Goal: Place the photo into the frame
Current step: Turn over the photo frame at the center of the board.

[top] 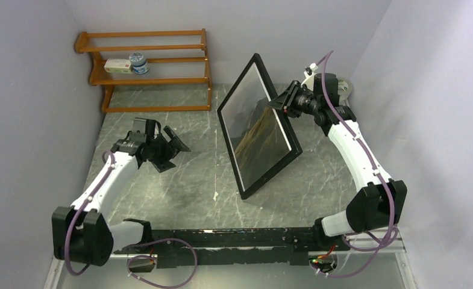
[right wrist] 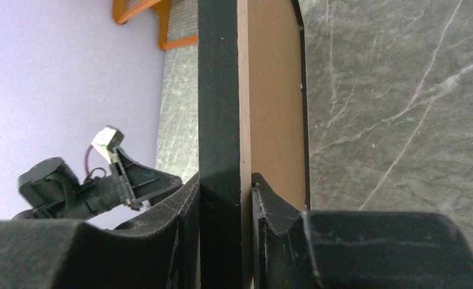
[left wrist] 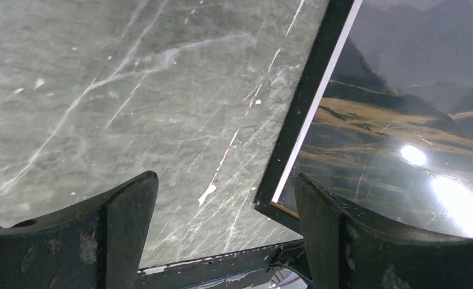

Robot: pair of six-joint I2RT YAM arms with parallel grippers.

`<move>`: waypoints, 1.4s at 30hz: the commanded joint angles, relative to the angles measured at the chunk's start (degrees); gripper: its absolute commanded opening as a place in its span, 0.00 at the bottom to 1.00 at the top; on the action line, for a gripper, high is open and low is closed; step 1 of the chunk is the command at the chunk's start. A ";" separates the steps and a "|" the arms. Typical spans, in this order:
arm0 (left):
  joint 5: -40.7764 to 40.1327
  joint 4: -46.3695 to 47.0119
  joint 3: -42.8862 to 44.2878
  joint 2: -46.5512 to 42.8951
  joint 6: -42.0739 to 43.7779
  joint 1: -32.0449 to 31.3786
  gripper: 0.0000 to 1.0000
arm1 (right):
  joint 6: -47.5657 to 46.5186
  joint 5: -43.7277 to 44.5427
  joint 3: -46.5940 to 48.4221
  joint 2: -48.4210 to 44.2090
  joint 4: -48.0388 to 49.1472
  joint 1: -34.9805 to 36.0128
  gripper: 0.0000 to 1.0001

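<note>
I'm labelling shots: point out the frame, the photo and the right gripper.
the frame [left wrist: 305, 90]: left wrist view, black side edge.
the photo [left wrist: 402, 120]: left wrist view, yellow grassland.
right gripper [right wrist: 225, 183]: right wrist view, between fingertips.

An orange-brown wooden shelf rack [top: 155, 78] stands on the grey marbled surface [top: 179, 180] (pale veins run through it). On the rack's middle shelf lie a small white box [top: 118, 66] and a blue-white round container [top: 139, 62], touching. Plain lilac-grey walls [top: 17, 90] rise behind and beside the rack
</note>
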 commanded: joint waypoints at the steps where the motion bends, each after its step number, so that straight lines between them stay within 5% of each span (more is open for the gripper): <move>1: 6.62 8.56 -0.52 5.21 2.05 -0.19 0.88 | 4.88 -5.41 -4.40 -0.23 1.91 -1.16 0.04; 12: 7.02 10.70 5.78 21.51 9.01 -0.13 0.90 | 5.57 -11.62 -18.67 -1.13 8.80 -3.05 0.06; 24: -1.80 8.22 16.78 33.13 16.30 -0.04 0.92 | 1.75 -18.93 -36.72 -1.25 21.57 -8.82 0.11; 34: 11.88 14.93 17.62 42.63 17.15 0.58 0.90 | 6.11 -17.89 -44.08 4.95 38.21 -10.39 0.23; 36: 13.39 15.66 17.36 43.34 17.00 0.58 0.89 | 6.77 -17.35 -44.58 5.98 39.68 -10.39 0.30; 39: 14.62 16.60 16.56 43.50 16.97 0.58 0.89 | 6.75 -13.75 -45.42 5.78 39.91 -10.37 0.56; 42: 15.63 17.18 15.66 43.65 17.19 0.63 0.89 | 5.98 -11.12 -44.60 6.81 38.26 -10.39 0.65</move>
